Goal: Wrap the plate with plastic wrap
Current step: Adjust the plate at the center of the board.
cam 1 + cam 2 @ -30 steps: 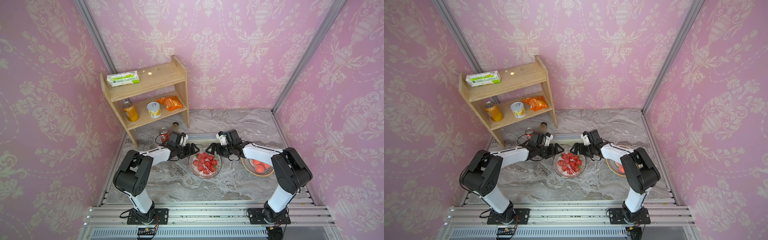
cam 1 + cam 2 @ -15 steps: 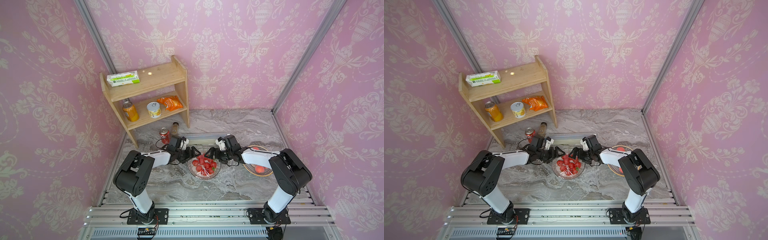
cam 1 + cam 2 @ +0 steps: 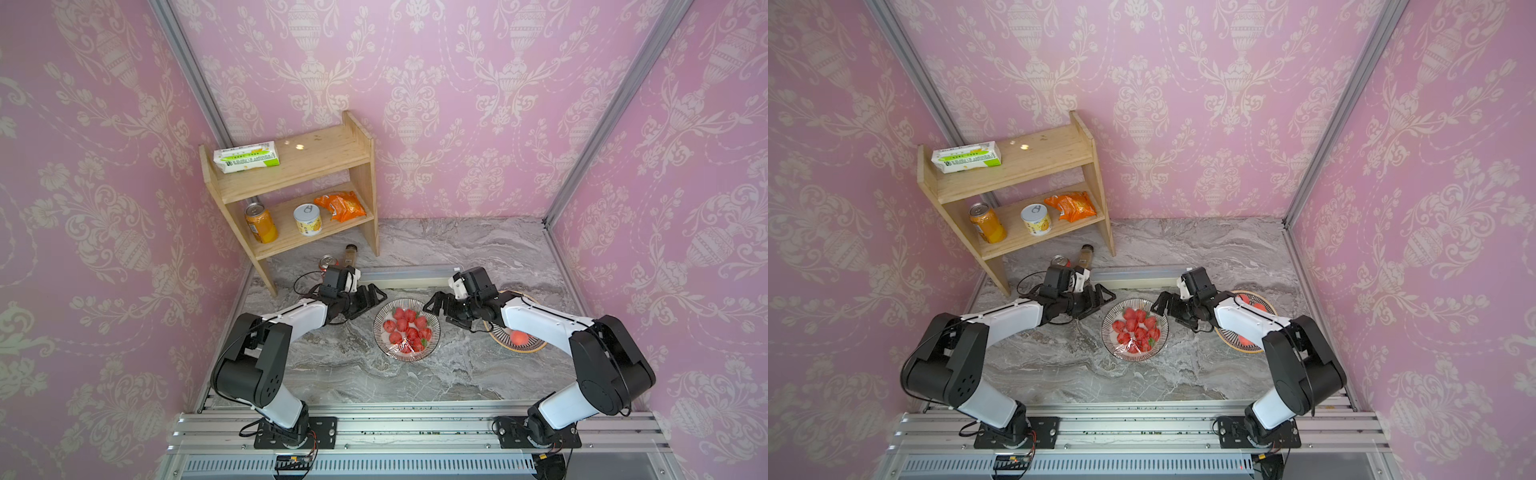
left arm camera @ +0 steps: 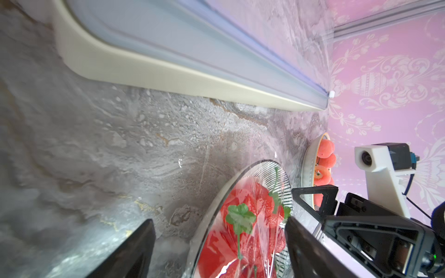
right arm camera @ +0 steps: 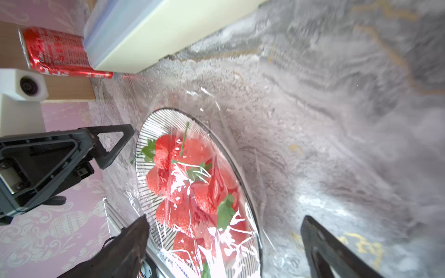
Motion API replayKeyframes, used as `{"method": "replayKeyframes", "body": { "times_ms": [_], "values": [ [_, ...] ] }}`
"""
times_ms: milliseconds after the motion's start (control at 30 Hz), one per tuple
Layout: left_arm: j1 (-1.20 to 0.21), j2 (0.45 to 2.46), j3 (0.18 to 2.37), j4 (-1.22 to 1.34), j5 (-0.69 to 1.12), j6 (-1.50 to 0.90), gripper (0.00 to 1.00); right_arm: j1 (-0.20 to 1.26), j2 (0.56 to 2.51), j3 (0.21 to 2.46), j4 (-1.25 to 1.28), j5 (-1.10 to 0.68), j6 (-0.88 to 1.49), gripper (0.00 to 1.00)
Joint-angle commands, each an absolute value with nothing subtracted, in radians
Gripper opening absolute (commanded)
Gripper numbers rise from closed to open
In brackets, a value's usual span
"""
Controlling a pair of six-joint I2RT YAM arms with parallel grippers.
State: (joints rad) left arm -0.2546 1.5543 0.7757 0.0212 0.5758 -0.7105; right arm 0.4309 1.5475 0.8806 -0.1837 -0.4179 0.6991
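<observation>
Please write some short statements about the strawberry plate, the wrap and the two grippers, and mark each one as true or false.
1. The plastic wrap lies over the strawberries on the plate. True.
2. The left gripper is shut on the plate's rim. False: its jaws stand open beside the plate and grip nothing.
3. The dispenser box lies on the table, on the far side of the plate. True.
4. The red can stands on the shelf. False: it stands on the table, by the foot of the shelf.
5. The right gripper is open. True.
</observation>
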Motion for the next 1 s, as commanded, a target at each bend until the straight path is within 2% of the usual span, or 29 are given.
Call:
{"method": "replayKeyframes", "body": {
  "times_ms": [0,100,267,500,967],
  "values": [
    [-0.243,1.487,0.752,-0.099,0.573,-0.651,0.85,0.439,1.558,0.968,-0.185,-0.467,0.538,1.0],
    [-0.245,1.426,0.673,-0.095,0.613,-0.702,0.84,0.476,1.631,1.044,-0.095,-0.519,0.508,0.99],
    [-0.247,1.311,0.557,-0.093,0.627,-0.785,0.83,0.534,1.799,1.232,-0.101,-0.545,0.442,0.96],
    [-0.25,1.247,0.477,-0.056,0.682,-0.871,0.83,0.555,1.982,1.42,-0.178,-0.624,0.343,0.93],
    [-0.255,1.236,0.428,-0.031,0.681,-0.9,0.81,0.56,2.116,1.512,-0.283,-0.675,0.268,0.91]
  ]
}}
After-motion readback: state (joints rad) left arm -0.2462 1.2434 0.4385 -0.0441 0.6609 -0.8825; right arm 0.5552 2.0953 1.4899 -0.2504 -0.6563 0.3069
